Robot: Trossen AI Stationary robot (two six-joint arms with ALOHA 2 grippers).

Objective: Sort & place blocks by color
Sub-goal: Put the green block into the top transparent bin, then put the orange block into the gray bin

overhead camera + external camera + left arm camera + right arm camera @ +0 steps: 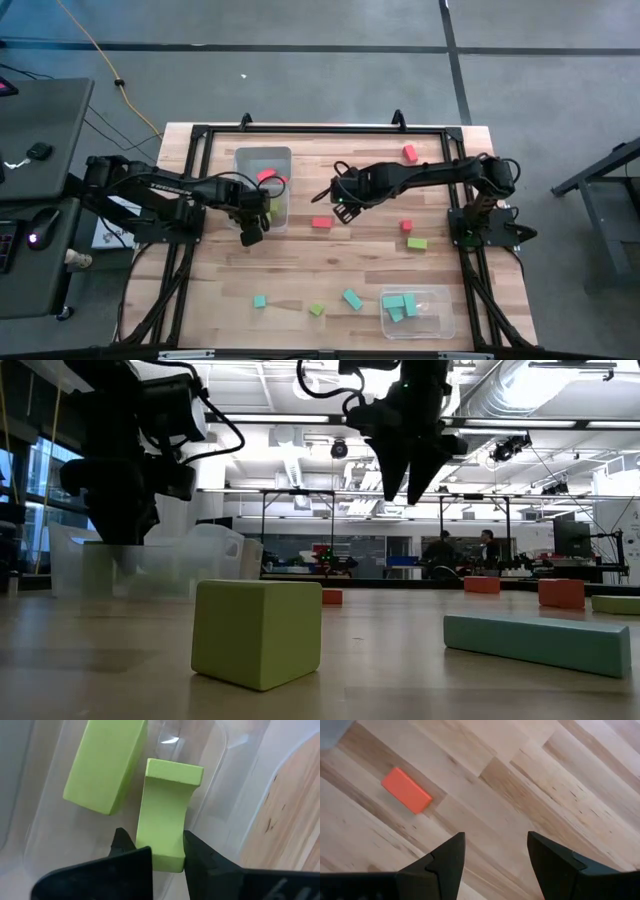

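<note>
Lime green block (pixel 162 815) hangs inside clear tub (pixel 262 160), beside a second lime block (pixel 105 765): colour match, hence this spot. Left gripper (pixel 152 851) pinches its end. Right gripper (pixel 495 851) spread wide, empty, near red block (pixel 406 790) on table (pixel 330 265), likely next

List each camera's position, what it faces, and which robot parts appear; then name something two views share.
High: overhead, straight down on the table; both arms show.
Low: table height, looking level past a lime cube; both arms hang from above.
Left wrist: over a clear tub; left gripper fingers flank a lime block.
Right wrist: faces wood with a red bar on it; right gripper open.
Shared: the red bar also appears from overhead.
</note>
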